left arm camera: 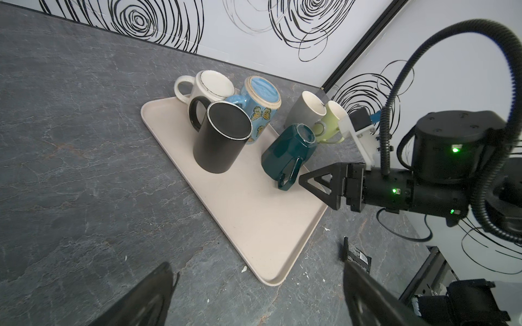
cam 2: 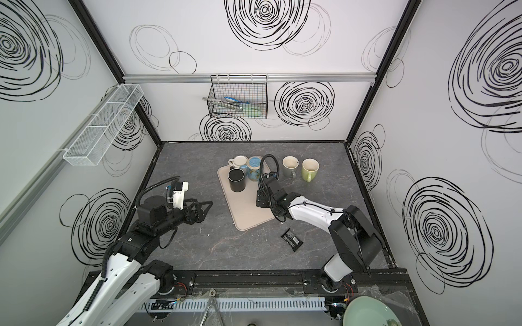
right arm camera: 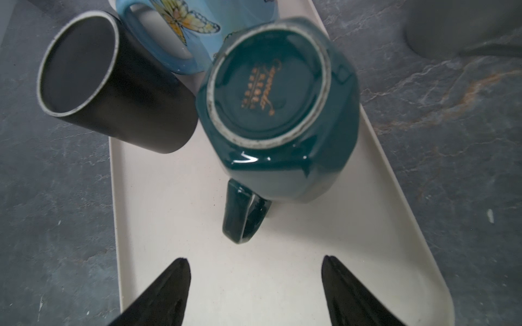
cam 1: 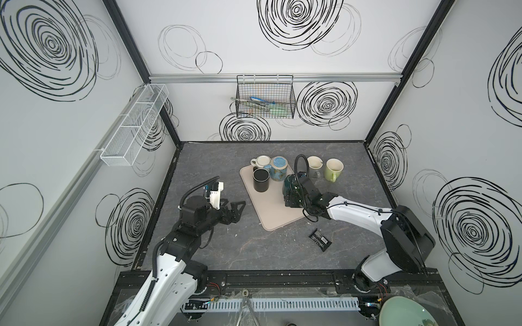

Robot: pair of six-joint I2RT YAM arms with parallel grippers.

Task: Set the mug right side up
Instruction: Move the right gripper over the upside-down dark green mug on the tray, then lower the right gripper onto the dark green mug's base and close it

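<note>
Sitting upside down, dark teal faceted mug, gold-lettered base

A tray lies mid-way on the tabletop. Three mugs crowd its far end (two left, one right). The faceted mug sits before them at the tray's right edge. Two more mugs stand right of the tray, and a packet lies before it.

Both arms white shells w/ black joints: left arm, right arm. Black corrugated cable at each wrist, plus white cam bracket. On right tool, black pointed fingers; green LEDs on black cylindrical wrist housing.
</note>
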